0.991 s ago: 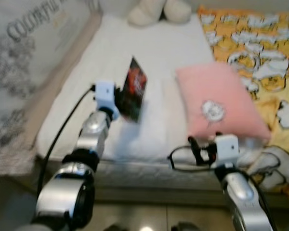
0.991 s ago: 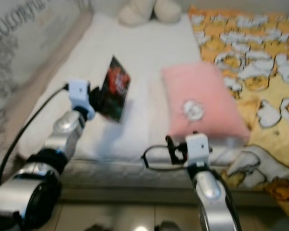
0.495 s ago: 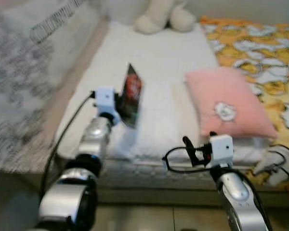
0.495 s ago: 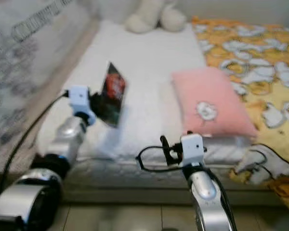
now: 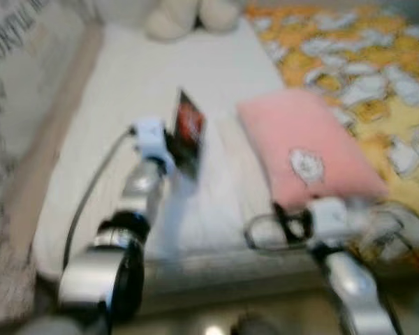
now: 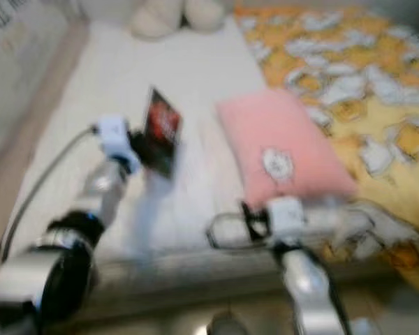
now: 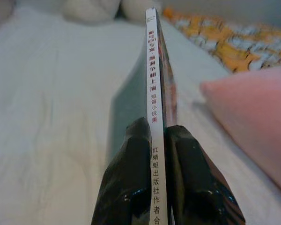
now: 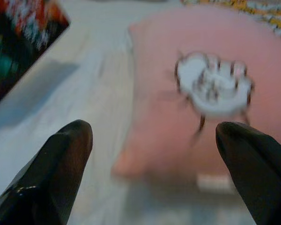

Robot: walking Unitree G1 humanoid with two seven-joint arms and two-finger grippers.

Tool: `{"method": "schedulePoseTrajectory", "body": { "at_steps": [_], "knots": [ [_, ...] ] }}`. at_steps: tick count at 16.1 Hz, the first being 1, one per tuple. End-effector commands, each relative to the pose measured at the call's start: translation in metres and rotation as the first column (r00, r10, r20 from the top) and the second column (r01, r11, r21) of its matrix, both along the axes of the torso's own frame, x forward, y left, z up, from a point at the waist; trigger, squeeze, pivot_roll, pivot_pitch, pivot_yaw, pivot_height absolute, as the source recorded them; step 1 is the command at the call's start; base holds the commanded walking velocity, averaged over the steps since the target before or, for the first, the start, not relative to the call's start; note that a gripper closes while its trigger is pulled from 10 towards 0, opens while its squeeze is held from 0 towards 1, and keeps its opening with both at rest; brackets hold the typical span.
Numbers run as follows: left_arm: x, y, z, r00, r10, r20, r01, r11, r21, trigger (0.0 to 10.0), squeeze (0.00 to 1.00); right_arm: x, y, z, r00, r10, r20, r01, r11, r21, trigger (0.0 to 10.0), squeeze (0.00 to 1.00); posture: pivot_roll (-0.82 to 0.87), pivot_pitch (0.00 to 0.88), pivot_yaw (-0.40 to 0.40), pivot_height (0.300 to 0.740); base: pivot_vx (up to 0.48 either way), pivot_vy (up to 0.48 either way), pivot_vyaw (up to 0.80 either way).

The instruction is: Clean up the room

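1. The left pincer [image 7: 152,154] was clamped on a thin paperback book [image 5: 188,132], one finger pressed to each cover near the spine, so the book stood on edge above the bed [image 5: 119,105] instead of lying flat
2. That grip looked chosen for carrying: squeezing the covers keeps the pages shut, and the book hung clear of the white sheet, left of the pillow [image 5: 304,150]
3. The book was slim and stiff, with a white spine bearing printed characters and a dark glossy cover with red artwork
4. The right pincer [image 8: 164,159] was spread wide and empty, low at the near edge of the bed, aimed at the near end of the pillow, probably the next thing to tidy
5. The pillow was pink, plush and rectangular, with a small white cartoon patch; it lay flat on the sheet beside a yellow patterned blanket [image 5: 377,63] on the right
6. A cream soft toy [image 5: 181,17] sat at the far end of the bed
7. The head views were blurred, so fine detail was uncertain
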State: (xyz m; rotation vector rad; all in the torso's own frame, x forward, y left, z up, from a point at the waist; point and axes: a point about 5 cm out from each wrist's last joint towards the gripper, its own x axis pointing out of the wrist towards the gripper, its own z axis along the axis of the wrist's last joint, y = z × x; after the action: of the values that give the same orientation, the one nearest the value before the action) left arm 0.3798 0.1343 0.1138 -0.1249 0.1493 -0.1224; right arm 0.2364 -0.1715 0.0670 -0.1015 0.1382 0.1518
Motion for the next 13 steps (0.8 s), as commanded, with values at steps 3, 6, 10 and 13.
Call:
{"method": "schedulePoseTrajectory", "body": {
  "at_steps": [3,6,10,13],
  "knots": [
    [-0.004,0.042,-0.016,0.981,0.076,-0.179,-0.092,0.992,-0.086,10.0,0.0,-0.006,0.006,0.012,0.998,0.05,0.033,-0.05,0.999,0.018,10.0,0.0,-0.29,0.062,0.024,0.74,0.0,0.0,0.0],
    [-0.013,0.032,-0.034,0.959,0.021,-0.282,-0.108,0.948,-0.299,10.0,0.0,-0.023,0.02,0.031,0.979,0.197,0.046,-0.201,0.975,0.095,10.0,0.0,-0.33,0.111,-0.014,0.74,0.0,0.0,0.0],
    [-0.028,0.007,-0.06,0.924,0.004,-0.383,-0.168,0.903,-0.397,10.0,0.0,-0.043,0.008,0.024,0.97,0.236,-0.057,-0.233,0.971,0.054,10.0,0.0,-0.37,0.152,-0.064,0.74,0.0,0.0,0.0],
    [-0.036,0.011,-0.072,0.906,0.031,-0.422,-0.166,0.943,-0.287,10.0,0.0,-0.045,0.006,0.028,0.967,0.241,-0.08,-0.238,0.97,0.046,10.0,0.0,-0.38,0.161,-0.07,0.74,0.0,0.0,0.0]
  ]
}}
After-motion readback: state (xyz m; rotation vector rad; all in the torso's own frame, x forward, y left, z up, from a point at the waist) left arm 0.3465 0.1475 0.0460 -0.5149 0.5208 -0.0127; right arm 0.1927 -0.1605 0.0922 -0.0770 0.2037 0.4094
